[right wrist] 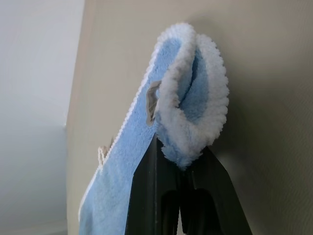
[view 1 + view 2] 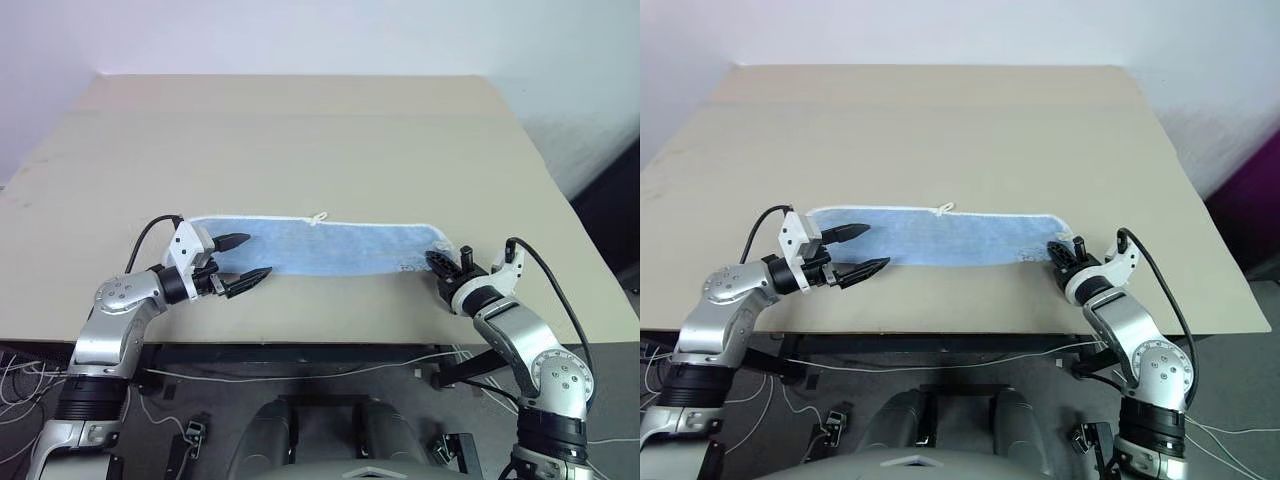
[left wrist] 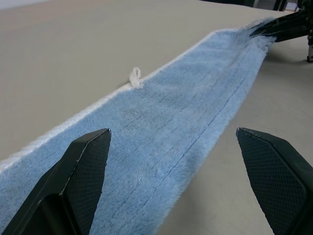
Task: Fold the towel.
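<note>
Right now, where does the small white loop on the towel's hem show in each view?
Left eye view: loop at the middle of the towel's far hem.
Right eye view: same spot.
Left wrist view: on the hem, beyond the open left claw.
Right wrist view: faint, low beside the hem.
Shared landmark: the white hem.

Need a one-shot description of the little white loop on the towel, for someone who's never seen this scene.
Start at the tan table, then find the light blue towel lying as a long strip near its front edge. On the strip's far white-hemmed edge, about midway, sits the small white loop, the only bump breaking that straight hem.
</note>
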Controlling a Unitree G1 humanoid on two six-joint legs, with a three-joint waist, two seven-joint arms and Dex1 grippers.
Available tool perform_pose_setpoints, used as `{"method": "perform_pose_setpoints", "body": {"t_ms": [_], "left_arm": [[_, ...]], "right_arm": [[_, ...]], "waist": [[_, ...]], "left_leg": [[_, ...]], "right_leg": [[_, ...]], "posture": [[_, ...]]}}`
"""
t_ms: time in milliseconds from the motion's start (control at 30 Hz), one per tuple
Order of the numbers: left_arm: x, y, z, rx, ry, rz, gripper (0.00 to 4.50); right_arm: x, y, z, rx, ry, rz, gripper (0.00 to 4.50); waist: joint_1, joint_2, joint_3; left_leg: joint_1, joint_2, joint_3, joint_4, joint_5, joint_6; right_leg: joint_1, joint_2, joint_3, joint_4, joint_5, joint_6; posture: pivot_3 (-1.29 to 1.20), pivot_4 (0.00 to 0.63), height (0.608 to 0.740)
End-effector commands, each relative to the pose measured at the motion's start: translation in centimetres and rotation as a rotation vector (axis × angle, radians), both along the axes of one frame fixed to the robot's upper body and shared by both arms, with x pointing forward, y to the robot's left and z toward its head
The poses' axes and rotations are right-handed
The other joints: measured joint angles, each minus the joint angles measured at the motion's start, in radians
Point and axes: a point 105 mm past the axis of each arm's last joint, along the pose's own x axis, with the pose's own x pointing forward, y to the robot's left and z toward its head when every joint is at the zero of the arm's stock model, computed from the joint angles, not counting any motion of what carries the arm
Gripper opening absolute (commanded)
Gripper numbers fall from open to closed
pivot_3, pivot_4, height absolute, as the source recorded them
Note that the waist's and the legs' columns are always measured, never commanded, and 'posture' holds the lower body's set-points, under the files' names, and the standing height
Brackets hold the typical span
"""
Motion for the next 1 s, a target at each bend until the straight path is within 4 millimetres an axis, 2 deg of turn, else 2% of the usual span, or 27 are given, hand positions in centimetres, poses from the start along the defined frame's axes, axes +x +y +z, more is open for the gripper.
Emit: {"method": "perform_pose_setpoints", "body": {"t_ms": [33, 167, 333, 467, 533, 600, 667, 800, 933, 1000], "left_arm": [[0.0, -0.4, 0.8, -0.002, -0.036, -0.018, 4.30], [-0.1, -0.5, 0.6, 0.001, -0.034, -0.020, 4.30], [0.0, -0.3, 0.3, 0.004, -0.030, -0.016, 4.30], [0.0, -0.3, 0.2, 0.005, -0.025, -0.017, 4.30], [0.0, -0.6, 0.0, 0.004, -0.023, -0.022, 4.30], [0.0, -0.9, -0.1, 0.004, -0.022, -0.028, 4.30], [0.1, -1.0, -0.2, 0.005, -0.022, -0.030, 4.30], [0.0, -1.3, -0.3, 0.004, -0.021, -0.037, 4.30], [-0.1, -1.6, -0.5, -0.001, -0.020, -0.039, 4.30], [-0.1, -1.7, -0.5, -0.004, -0.020, -0.038, 4.30]], "right_arm": [[-0.3, -2.5, 0.0, -0.045, 0.005, -0.106, 0.01], [-0.6, -5.0, 0.7, -0.105, -0.014, -0.162, 0.01], [-0.8, -8.5, 3.5, -0.224, -0.087, -0.196, 0.01], [-0.4, -8.9, 6.0, -0.378, -0.165, -0.108, 0.01], [0.0, -6.9, 6.9, -0.552, -0.204, 0.036, 0.01], [0.1, -5.0, 6.9, -0.699, -0.223, 0.170, 0.01], [0.2, -4.0, 6.8, -0.774, -0.240, 0.243, 0.01], [0.3, 0.3, 6.8, -1.029, -0.362, 0.517, 0.01], [0.1, 4.4, 6.0, -1.141, -0.461, 0.733, 0.01], [0.2, 5.6, 5.3, -1.183, -0.482, 0.803, 0.01]], "waist": [[0.001, 0.000, 0.000], [0.006, 0.001, 0.000], [0.004, 0.002, 0.001], [-0.004, 0.004, 0.001], [-0.005, 0.004, 0.001], [-0.006, 0.006, 0.001], [-0.003, 0.005, 0.001], [-0.001, 0.006, 0.001], [-0.001, 0.005, 0.001], [-0.001, 0.005, 0.001]], "left_leg": [[0.000, 0.000, 0.000, 0.000, 0.000, 0.000], [0.000, -0.001, 0.000, 0.000, 0.000, 0.000], [-0.002, -0.002, 0.000, 0.000, 0.000, 0.000], [-0.002, -0.001, 0.001, -0.001, 0.000, 0.000], [-0.002, 0.000, 0.001, -0.001, 0.000, 0.001], [-0.002, 0.000, 0.002, -0.001, 0.000, 0.001], [-0.002, 0.001, 0.001, -0.001, 0.000, 0.001], [-0.003, 0.000, 0.002, 0.000, 0.000, 0.001], [-0.003, 0.000, 0.001, 0.000, 0.000, 0.001], [-0.003, 0.000, 0.001, 0.000, 0.000, 0.001]], "right_leg": [[0.000, 0.000, 0.000, 0.000, 0.000, 0.000], [0.000, -0.001, 0.000, 0.000, 0.000, 0.000], [-0.001, -0.001, 0.000, -0.001, 0.000, 0.000], [-0.002, 0.000, 0.000, -0.001, 0.000, 0.000], [-0.002, 0.000, 0.000, -0.001, 0.000, 0.000], [-0.002, 0.001, 0.000, -0.001, 0.000, 0.000], [-0.002, 0.001, 0.000, -0.001, 0.000, 0.000], [-0.003, 0.000, 0.000, -0.001, 0.000, 0.000], [-0.003, 0.000, -0.001, -0.001, 0.000, 0.000], [-0.003, 0.000, -0.001, -0.002, 0.000, 0.000]], "posture": [[0.00, 0.150, 0.740], [0.00, 0.150, 0.740], [0.00, 0.150, 0.740], [0.00, 0.150, 0.740], [0.00, 0.150, 0.740], [0.00, 0.150, 0.740], [0.00, 0.150, 0.740], [0.00, 0.150, 0.740], [0.00, 0.150, 0.740], [0.00, 0.150, 0.740]]}}
